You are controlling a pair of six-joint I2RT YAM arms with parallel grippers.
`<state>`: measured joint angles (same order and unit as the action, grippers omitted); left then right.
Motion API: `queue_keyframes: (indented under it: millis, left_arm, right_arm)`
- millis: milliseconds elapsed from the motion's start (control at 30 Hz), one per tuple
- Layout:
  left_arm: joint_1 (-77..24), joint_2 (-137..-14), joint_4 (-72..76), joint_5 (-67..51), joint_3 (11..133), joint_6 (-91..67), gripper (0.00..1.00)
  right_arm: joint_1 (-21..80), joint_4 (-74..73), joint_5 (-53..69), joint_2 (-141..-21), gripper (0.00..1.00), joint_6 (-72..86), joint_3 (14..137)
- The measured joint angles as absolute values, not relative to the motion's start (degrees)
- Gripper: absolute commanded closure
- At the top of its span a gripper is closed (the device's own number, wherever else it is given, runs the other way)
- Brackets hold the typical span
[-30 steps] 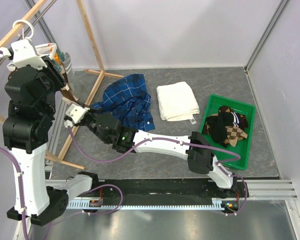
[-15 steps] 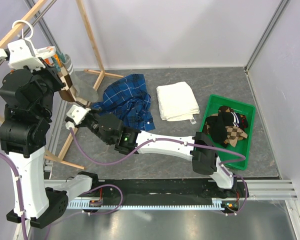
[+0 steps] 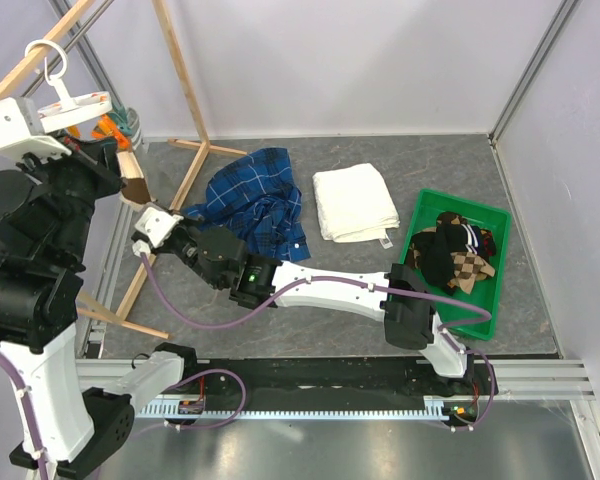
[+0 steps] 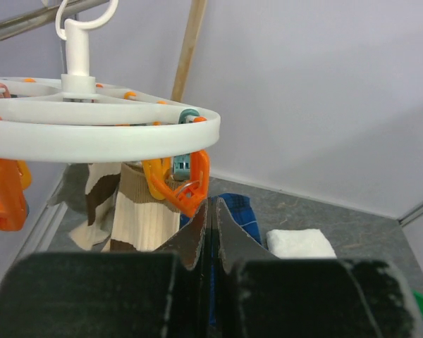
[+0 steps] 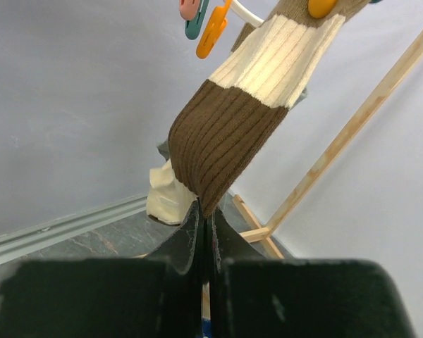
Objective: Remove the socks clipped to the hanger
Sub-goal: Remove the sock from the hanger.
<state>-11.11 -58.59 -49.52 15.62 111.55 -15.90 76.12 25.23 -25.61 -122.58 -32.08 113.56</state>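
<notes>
Grey speckled table [image 3: 380, 160], white walls [image 3: 380, 60]. The right gripper [image 5: 206, 215] clamps the brown-and-cream ribbed sock [image 5: 225, 134]; the left gripper [image 4: 210, 211] is closed just beside the orange plastic clothespin [image 4: 187, 186].

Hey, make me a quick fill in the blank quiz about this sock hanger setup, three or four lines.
The ___ claw is shut on the striped sock.
That sock hangs from the ___ hanger.
The tray holding loose socks is ___.
The towel lies between the tray and the ___ plaid shirt.
Missing: right, white, green, blue.
</notes>
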Motion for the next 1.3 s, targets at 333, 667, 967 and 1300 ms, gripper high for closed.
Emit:
queue_keyframes:
  millis: [333, 667, 967, 1300]
  left_arm:
    - [-11.1, -57.4, -49.4, 14.9, 112.1, -16.3, 0.54]
    - [-11.1, -54.9, -48.1, 14.2, 108.1, -14.5, 0.45]
    - [-11.1, -52.5, -48.2, 16.4, 104.5, -13.8, 0.48]
    - [-11.1, -50.9, -48.3, 18.5, 109.5, -13.8, 0.48]
  right_arm:
    - [74.1, 25.2, -24.2, -121.7, 1.00, -27.6, 112.3]
    - [74.1, 24.6, -20.6, -118.3, 1.00, -22.1, 111.8]
    - [74.4, 23.6, -20.8, -117.5, 1.00, -19.6, 112.1]
    - [77.6, 23.6, -20.8, -118.3, 1.00, -17.8, 114.9]
